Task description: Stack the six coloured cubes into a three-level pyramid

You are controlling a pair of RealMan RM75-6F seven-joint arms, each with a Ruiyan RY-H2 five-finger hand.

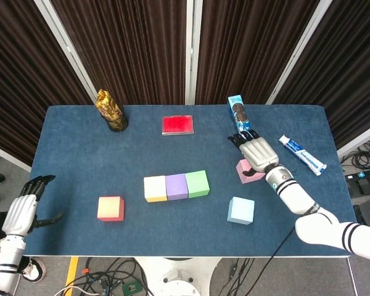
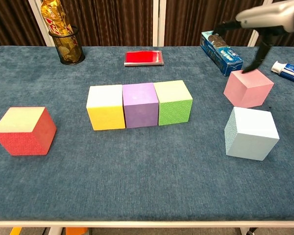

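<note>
Yellow cube (image 1: 155, 188), purple cube (image 1: 176, 185) and green cube (image 1: 197, 183) form a left-right row; right robot hand (image 1: 258, 152) hovers spread, empty, above the pink cube (image 1: 246, 172).

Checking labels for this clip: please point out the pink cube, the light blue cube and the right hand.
pink cube (image 2: 247, 88), chest view, front face.
light blue cube (image 2: 250, 133), chest view, front face.
right hand (image 1: 258, 153), head view, back of the hand.

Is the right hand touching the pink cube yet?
Apart. Chest view shows the right hand raised above the pink cube, curtain visible between them.
</note>
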